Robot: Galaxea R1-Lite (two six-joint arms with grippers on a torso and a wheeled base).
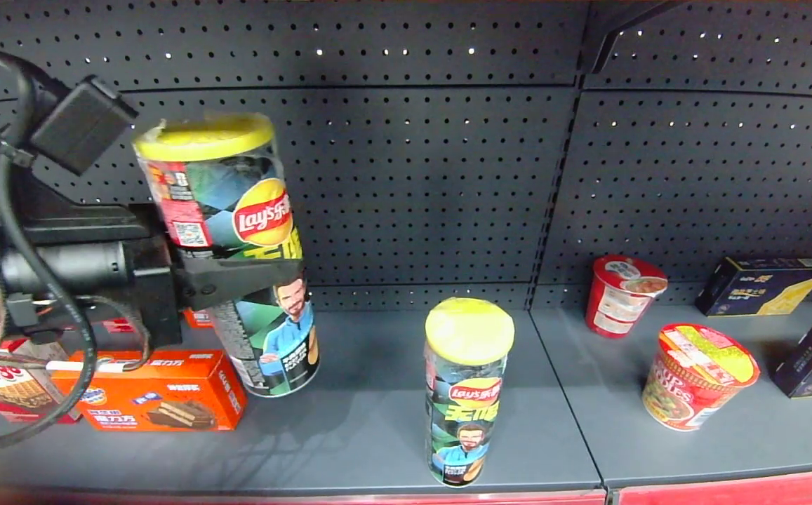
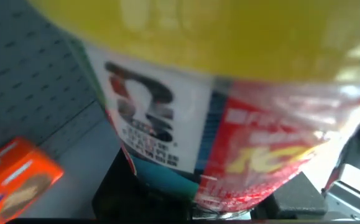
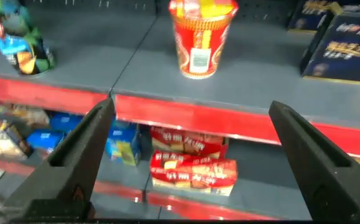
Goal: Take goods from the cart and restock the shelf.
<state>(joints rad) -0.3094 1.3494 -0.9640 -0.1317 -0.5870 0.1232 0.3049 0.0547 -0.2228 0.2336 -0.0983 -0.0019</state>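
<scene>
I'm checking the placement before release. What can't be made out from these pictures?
- Head view: whether the held chip can touches the shelf with its base; the angle leaves it unclear.
- Head view: the left gripper has its far finger hidden behind that can.
- Left wrist view: the can's print is too close to read; the orange box is cut by the edge.
- Right wrist view: the lower-shelf goods are too small, partly behind the open right gripper.

Retail shop aisle; dark pegboard panel (image 1: 413, 175) behind a grey shelf (image 1: 363, 435) with red front edge. Packaged snacks stocked: held chip can (image 1: 227, 231) in the left claw (image 1: 251, 280); twin can (image 1: 467, 393) and noodle cup (image 1: 697, 375) to its right, orange box (image 1: 160, 400) below; more packets (image 3: 192, 171) on a lower tier.
</scene>
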